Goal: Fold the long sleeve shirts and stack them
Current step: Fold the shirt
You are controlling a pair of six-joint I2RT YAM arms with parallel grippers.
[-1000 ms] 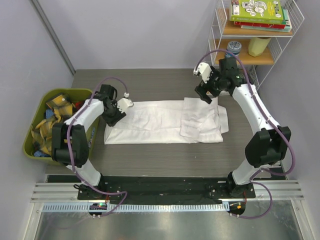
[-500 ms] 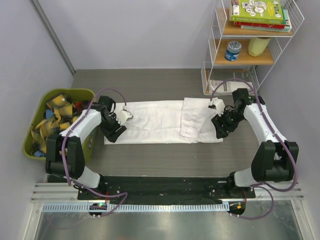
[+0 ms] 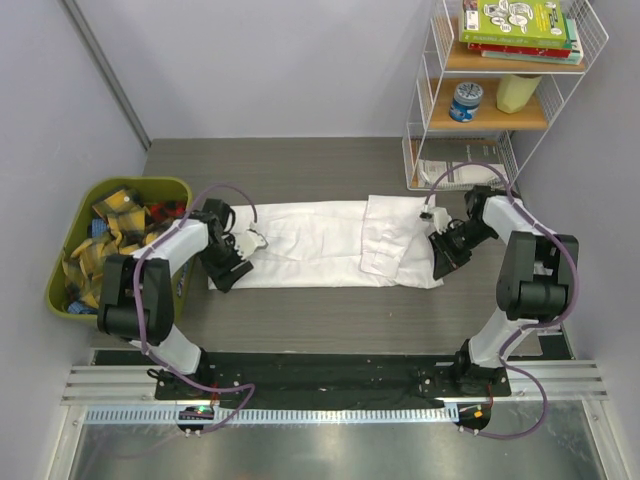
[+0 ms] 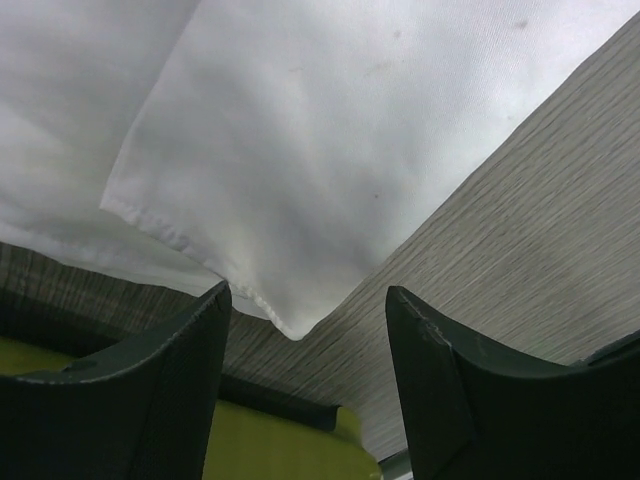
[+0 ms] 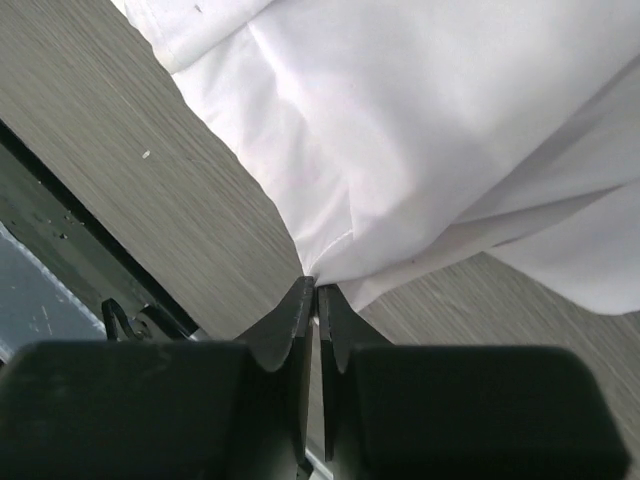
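1. The right hand (image 5: pixel 317 290) is closed to a thin slit. Its two fingers (image 5: pixel 288 322) pinch the hem corner of the long sleeve shirt (image 3: pixel 310 245) at that shirt's right end, low over the tabletop (image 3: pixel 300 165).
2. The left hand (image 4: pixel 306 300) is wide open and holds nothing. A pointed corner of the white cloth lies between its two fingers without touching either.
3. In the top view the shirt lies flat across the middle of the tabletop, its length running left to right between the two arms. The left hand is at its near left corner and the right hand at its near right corner.
4. Toward the right end, a second layer of white cloth lies folded on top of the first. Whether the layers make one garment or two cannot be told.
5. One green bin (image 3: pixel 135 182) stands just left of the tabletop, filled with yellow-and-black plaid cloths (image 3: pixel 100 245) too tangled to count.
6. One wire shelf rack (image 3: pixel 495 120) stands at the far right corner.
7. Its top holds a stack of books (image 3: pixel 515 20).
8. One can (image 3: pixel 467 100) and one pale yellow container (image 3: pixel 518 92) stand on the shelf below.
9. White papers (image 3: pixel 455 172) lie lower still.
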